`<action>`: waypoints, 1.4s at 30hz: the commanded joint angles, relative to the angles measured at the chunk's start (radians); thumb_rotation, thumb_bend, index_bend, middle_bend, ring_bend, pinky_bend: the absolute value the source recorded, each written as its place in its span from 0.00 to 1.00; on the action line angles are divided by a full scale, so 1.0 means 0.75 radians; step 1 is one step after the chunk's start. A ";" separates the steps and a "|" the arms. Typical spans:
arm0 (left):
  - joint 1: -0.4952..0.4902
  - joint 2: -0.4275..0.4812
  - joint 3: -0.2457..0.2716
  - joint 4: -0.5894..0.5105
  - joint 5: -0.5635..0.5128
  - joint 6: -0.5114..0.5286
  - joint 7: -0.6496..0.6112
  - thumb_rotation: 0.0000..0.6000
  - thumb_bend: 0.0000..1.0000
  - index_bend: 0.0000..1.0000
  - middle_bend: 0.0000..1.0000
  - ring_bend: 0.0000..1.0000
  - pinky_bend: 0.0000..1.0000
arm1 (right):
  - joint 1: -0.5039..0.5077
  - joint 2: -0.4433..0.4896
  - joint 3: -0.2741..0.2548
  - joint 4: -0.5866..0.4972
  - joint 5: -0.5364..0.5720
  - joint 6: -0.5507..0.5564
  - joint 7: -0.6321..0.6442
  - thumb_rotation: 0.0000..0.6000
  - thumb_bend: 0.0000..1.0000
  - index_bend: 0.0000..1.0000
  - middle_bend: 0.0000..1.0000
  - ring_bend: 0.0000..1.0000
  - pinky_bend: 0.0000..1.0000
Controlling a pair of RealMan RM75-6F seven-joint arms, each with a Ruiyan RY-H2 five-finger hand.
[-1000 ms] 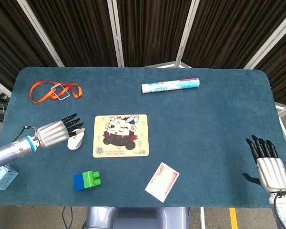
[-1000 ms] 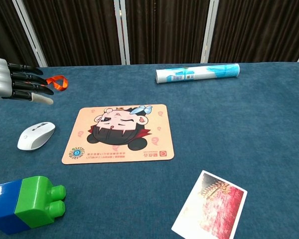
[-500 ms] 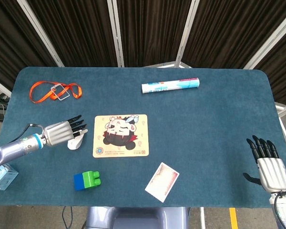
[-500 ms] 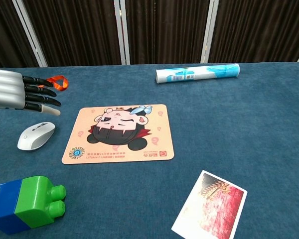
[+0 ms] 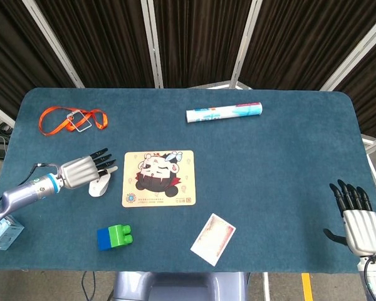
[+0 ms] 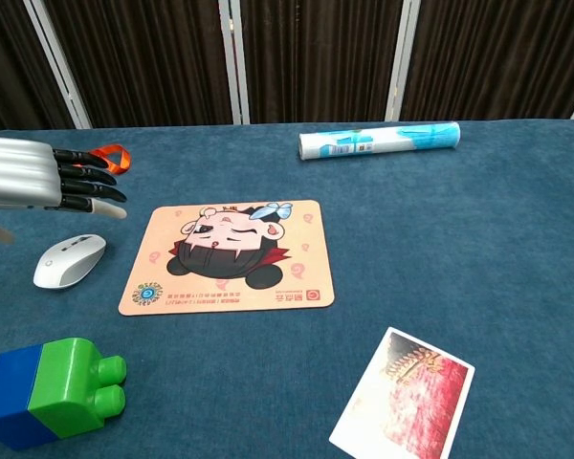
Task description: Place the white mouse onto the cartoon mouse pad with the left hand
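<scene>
Blue table [image 5: 269,157]; left robot hand [image 6: 38,184] open above white mouse [image 6: 69,260].

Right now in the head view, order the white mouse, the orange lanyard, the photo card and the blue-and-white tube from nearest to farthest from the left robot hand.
1. white mouse, right beside the left robot hand, on its near side
2. orange lanyard, behind it toward the far left
3. photo card, near the front edge, right of the pad
4. blue-and-white tube, far centre
</scene>
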 commanded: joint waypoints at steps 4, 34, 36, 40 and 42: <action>-0.008 -0.096 0.051 0.135 0.011 0.047 -0.090 1.00 0.05 0.01 0.00 0.00 0.00 | -0.010 -0.001 0.002 -0.004 0.007 0.012 -0.006 1.00 0.09 0.00 0.00 0.00 0.00; 0.019 -0.253 0.131 0.330 -0.051 0.130 -0.305 1.00 0.08 0.36 0.00 0.00 0.00 | -0.044 -0.003 0.004 -0.010 0.010 0.047 -0.005 1.00 0.09 0.00 0.00 0.00 0.00; 0.022 -0.256 0.131 0.334 -0.056 0.137 -0.317 1.00 0.09 0.38 0.00 0.00 0.00 | -0.044 -0.003 0.005 -0.010 0.011 0.047 -0.006 1.00 0.09 0.00 0.00 0.00 0.00; 0.031 -0.268 0.131 0.350 -0.071 0.149 -0.338 1.00 0.10 0.41 0.00 0.00 0.00 | -0.045 -0.002 0.006 -0.011 0.010 0.046 -0.004 1.00 0.09 0.00 0.00 0.00 0.00; 0.033 -0.270 0.133 0.355 -0.074 0.152 -0.342 1.00 0.12 0.43 0.00 0.00 0.00 | -0.045 -0.002 0.006 -0.010 0.010 0.046 -0.002 1.00 0.09 0.00 0.00 0.00 0.00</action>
